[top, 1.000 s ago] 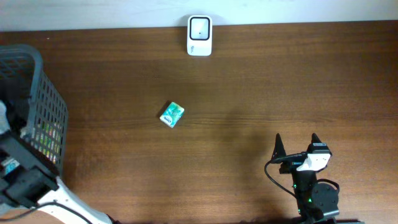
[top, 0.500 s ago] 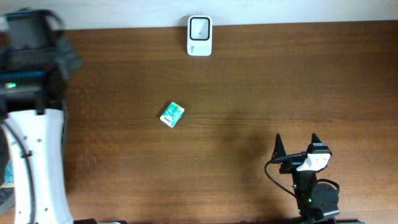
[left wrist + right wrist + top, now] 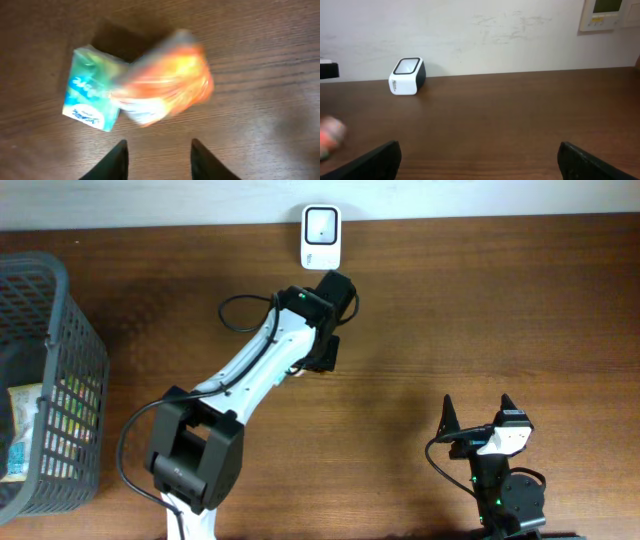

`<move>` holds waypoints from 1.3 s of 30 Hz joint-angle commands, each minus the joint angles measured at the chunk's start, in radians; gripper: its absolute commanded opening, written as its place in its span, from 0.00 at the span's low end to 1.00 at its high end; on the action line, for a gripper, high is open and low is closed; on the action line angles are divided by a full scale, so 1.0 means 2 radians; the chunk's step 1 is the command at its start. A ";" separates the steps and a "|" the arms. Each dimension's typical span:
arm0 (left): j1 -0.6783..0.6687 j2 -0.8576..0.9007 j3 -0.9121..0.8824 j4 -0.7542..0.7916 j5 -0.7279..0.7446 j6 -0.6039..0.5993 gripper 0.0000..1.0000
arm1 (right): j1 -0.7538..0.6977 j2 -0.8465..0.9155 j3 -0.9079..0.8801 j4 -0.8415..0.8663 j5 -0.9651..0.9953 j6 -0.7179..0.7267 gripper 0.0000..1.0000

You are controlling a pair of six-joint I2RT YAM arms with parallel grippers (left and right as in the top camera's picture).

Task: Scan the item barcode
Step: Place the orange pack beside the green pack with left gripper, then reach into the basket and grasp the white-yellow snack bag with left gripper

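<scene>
In the left wrist view an orange and white packet (image 3: 170, 86), blurred, is falling beside a teal packet (image 3: 90, 98). My left gripper (image 3: 159, 157) hovers just short of them, open, with nothing between its fingers. From overhead the left gripper (image 3: 326, 356) is at the table's middle, and the arm hides both packets. The white barcode scanner (image 3: 321, 237) stands at the far edge, its window facing up. It also shows as the scanner (image 3: 406, 76) in the right wrist view. My right gripper (image 3: 478, 416) rests open and empty near the front right.
A grey wire basket (image 3: 70, 330) with more packets inside stands at the left edge. A pale wall (image 3: 480, 30) rises behind the table's far edge. The right wrist view catches a blurred orange patch (image 3: 330, 136) at its left edge.
My left arm has swung from the basket at the left to the table's middle. Its jaws have parted and the orange packet is now falling beside the teal one. The right arm has not moved.
</scene>
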 commanded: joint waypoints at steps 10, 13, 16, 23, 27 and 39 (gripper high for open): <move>0.173 -0.100 0.260 -0.106 -0.075 -0.009 0.72 | -0.004 -0.003 -0.003 -0.004 -0.001 0.004 0.99; 0.265 -0.153 0.263 -0.147 -0.138 -0.083 0.70 | -0.004 -0.003 -0.002 -0.004 -0.001 0.004 0.99; 0.386 -0.183 0.262 -0.184 -0.155 -0.104 0.70 | -0.004 -0.003 -0.003 -0.004 -0.001 0.004 0.99; 0.583 -0.181 0.159 -0.125 -0.110 -0.123 0.70 | -0.004 -0.003 -0.003 -0.004 -0.001 0.004 0.99; 0.627 -0.181 0.042 -0.069 -0.069 -0.123 0.70 | -0.004 -0.003 -0.003 -0.004 -0.001 0.004 0.98; 0.660 -0.179 -0.218 0.174 -0.078 -0.065 0.87 | -0.004 -0.003 -0.002 -0.004 -0.001 0.004 0.99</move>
